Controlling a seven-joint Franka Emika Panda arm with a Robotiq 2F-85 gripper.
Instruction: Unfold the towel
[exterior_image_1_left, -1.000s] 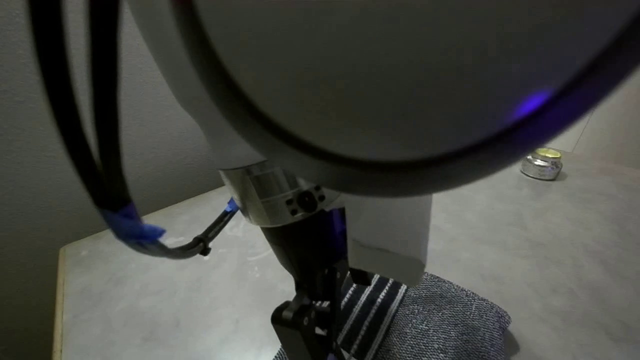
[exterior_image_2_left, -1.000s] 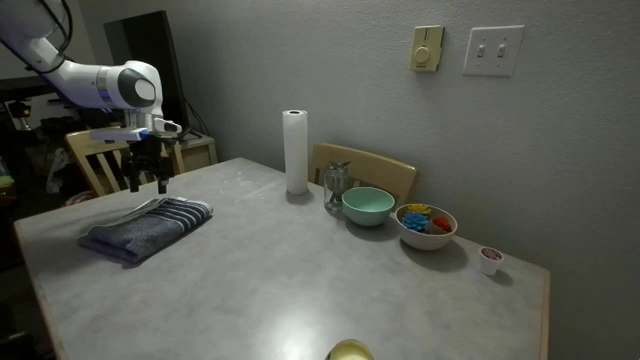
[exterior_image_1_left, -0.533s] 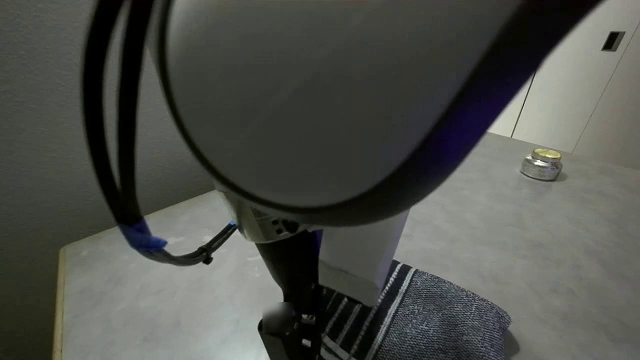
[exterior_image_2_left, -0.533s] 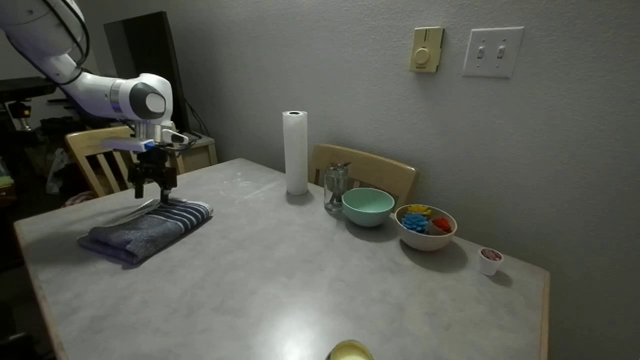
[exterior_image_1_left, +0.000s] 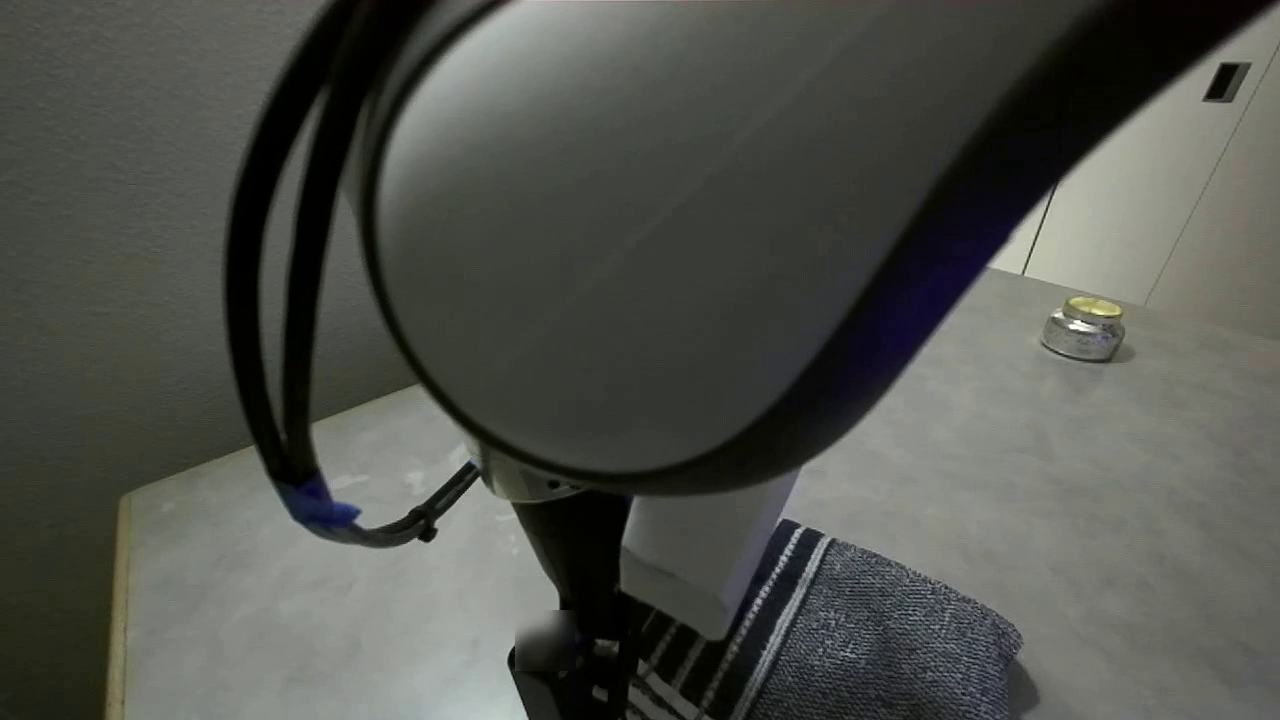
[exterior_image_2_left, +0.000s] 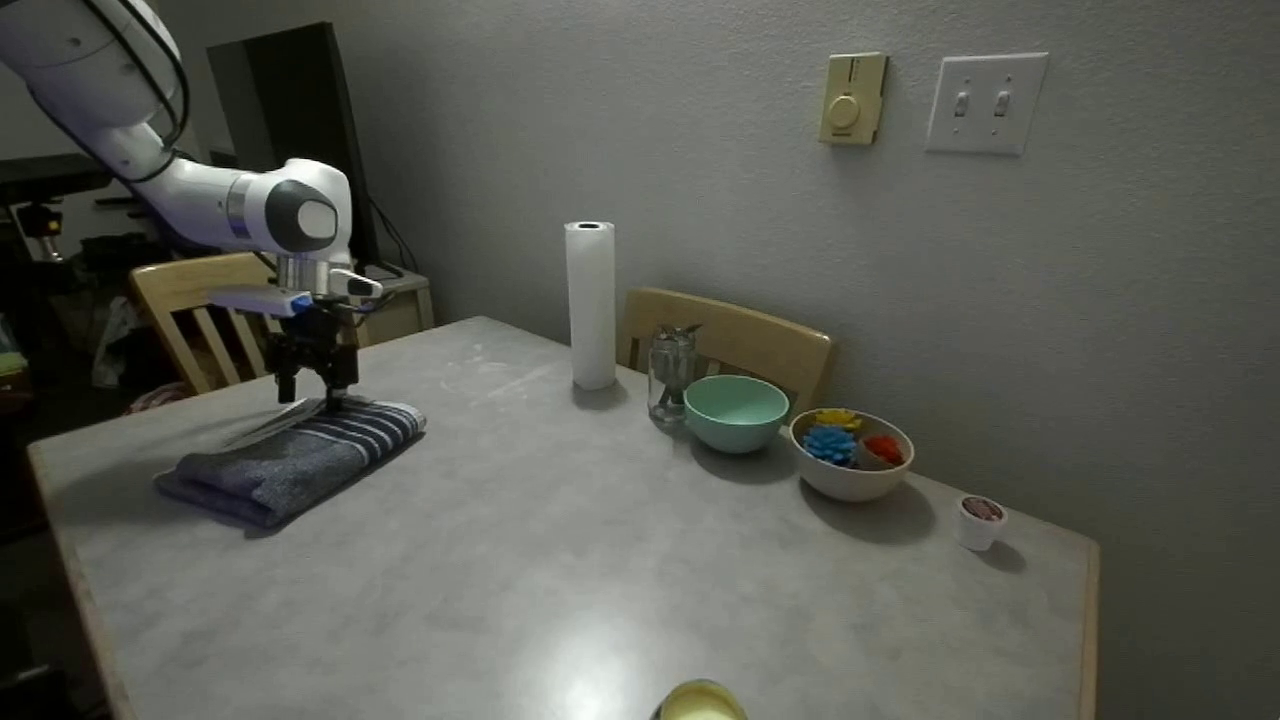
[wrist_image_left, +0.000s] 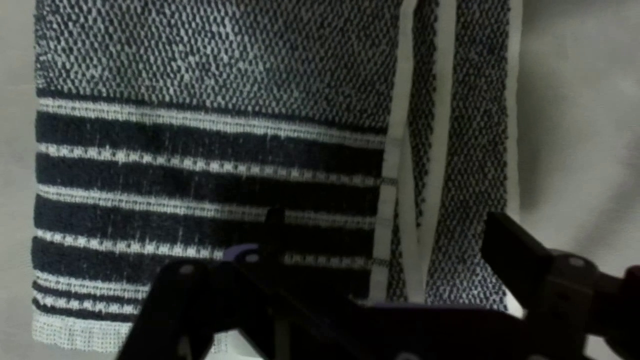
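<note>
The towel lies folded on the table in an exterior view, dark grey-blue with black-and-white stripes at its far end. It also shows in an exterior view, partly hidden by the arm. In the wrist view, the towel shows several pale hem edges of stacked layers running down its right part. My gripper is open and low over the striped end. In the wrist view, my gripper has one finger over the stripes and the other by the outer right hem, with the layered hems between. Whether a fingertip touches the cloth is unclear.
A paper-towel roll, a glass jar, a green bowl and a white bowl with coloured items stand along the wall side. A small cup stands farther right. A silver jar stands across the table.
My gripper has come down from above the towel to its striped end, shifting slightly right in an exterior view. Most of the motion is in the earlier half second. The towel has not visibly moved.
</note>
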